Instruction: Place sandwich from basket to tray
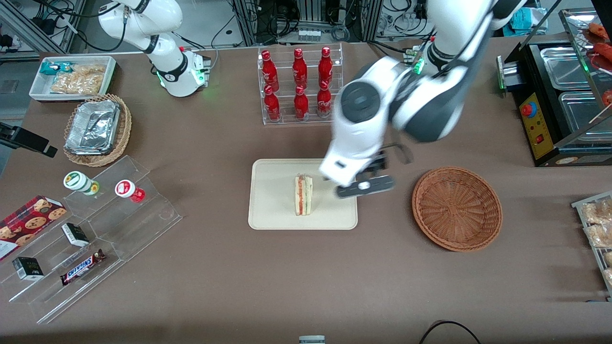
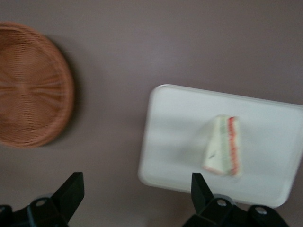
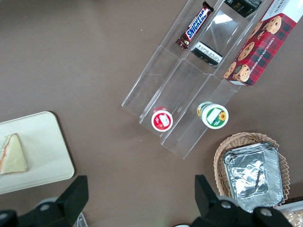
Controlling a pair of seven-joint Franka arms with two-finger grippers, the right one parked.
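The left arm's gripper (image 1: 364,185) hangs above the tray's (image 1: 272,210) edge on the basket's side, its two dark fingers (image 2: 71,191) spread wide with nothing between them. In the wrist view the fingers frame bare table and the near rim of the tray (image 2: 161,142), and neither one touches anything.

The sandwich (image 1: 303,194) stands on its edge on the tray, near the middle and a little toward the gripper, its red and green filling layers turned up toward the front camera. It is just beside the gripper and below it, clear of the fingers. The wrist view shows the sandwich (image 2: 223,152) as a pale wedge resting on the cream surface, well inside the rim.

The basket (image 1: 457,208), a round reddish-brown wicker bowl, sits on the brown table (image 1: 215,267) near the tray, toward the working arm's end, with a strip of bare cloth between the two. Seen from the wrist, the basket (image 2: 33,85) holds nothing.

A clear rack of red bottles (image 1: 299,81) stands farther from the front camera than the tray. Toward the parked arm's end lie a tan wicker basket with foil trays (image 1: 95,128) and clear stepped shelves (image 1: 95,239) carrying snacks.
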